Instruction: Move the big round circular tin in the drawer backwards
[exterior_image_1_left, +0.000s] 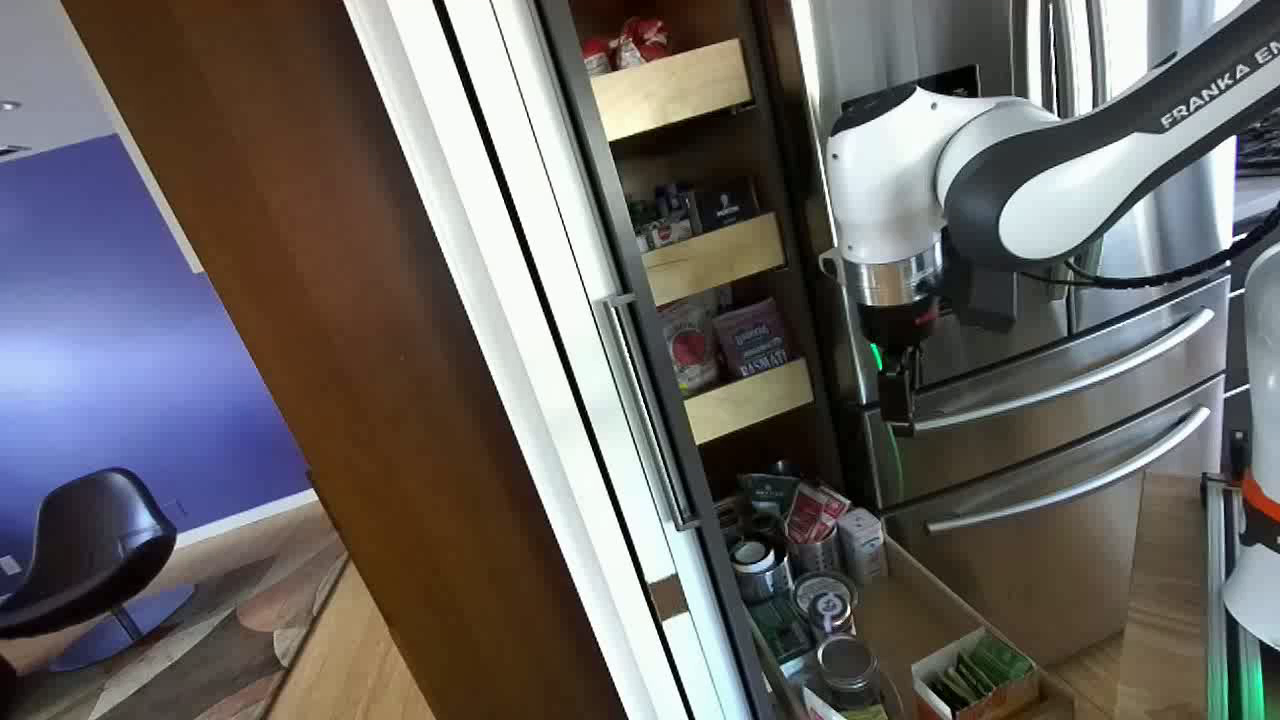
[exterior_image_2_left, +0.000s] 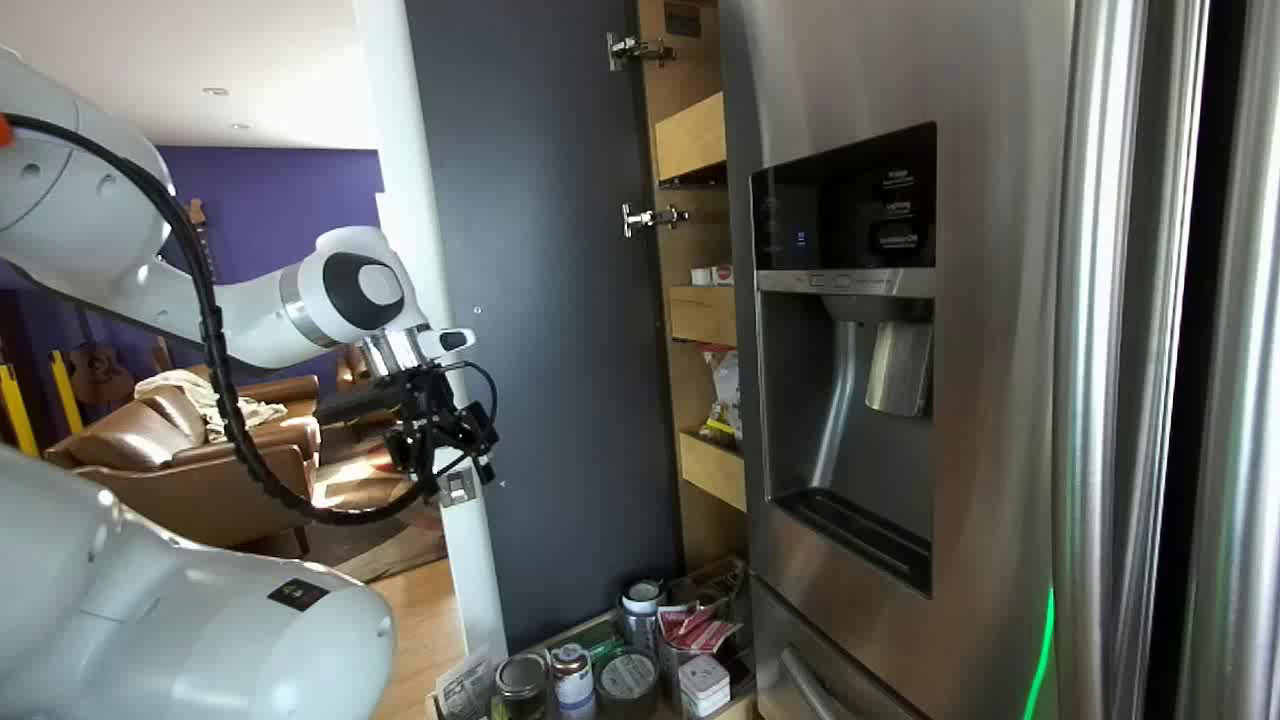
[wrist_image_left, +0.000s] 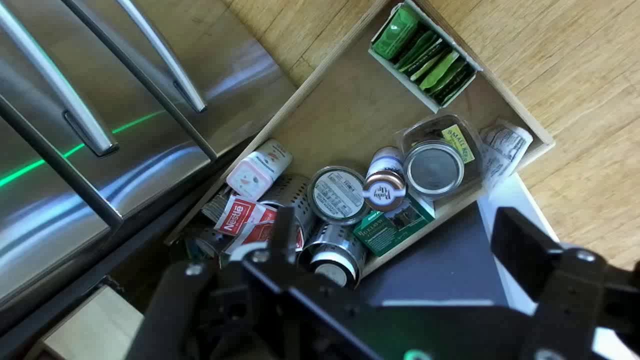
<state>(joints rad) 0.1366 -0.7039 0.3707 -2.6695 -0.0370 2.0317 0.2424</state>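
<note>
A stainless-steel refrigerator (exterior_image_2_left: 985, 420) stands beside a pantry cabinet whose dark grey door (exterior_image_2_left: 550, 300) is swung open. A Franka arm (exterior_image_1_left: 890, 180) extends in front of the refrigerator in an exterior view, wrist directed downward. At the cabinet base, the light-wood drawer (wrist_image_left: 325, 120) is pulled out; three wooden trays (exterior_image_1_left: 750, 400) are fitted above it. The Robotiq gripper (wrist_image_left: 402, 234) hangs well above the drawer, jaws spread wide apart.

Drawer contents: an open carton (wrist_image_left: 406, 81) of green sachets (wrist_image_left: 437, 70) sits against the end wall. The big round tin (wrist_image_left: 339, 195), a printed label on its flat top, stands upright between a perforated metal canister (wrist_image_left: 300, 200) and a narrower, copper-lidded Pinky Up canister (wrist_image_left: 384, 192). Contact on either side cannot be confirmed. Both exterior views show the tin within the same cluster. A grey-lidded jar (wrist_image_left: 434, 167) stands just beyond the Pinky Up canister, overlapping a clear plastic container (wrist_image_left: 429, 129); whether it rests on that container cannot be told. A green box (wrist_image_left: 392, 227) lies along the side wall, near the tin. Red-and-white Nestlé packets (wrist_image_left: 237, 216) protrude from the perforated canister.
</note>
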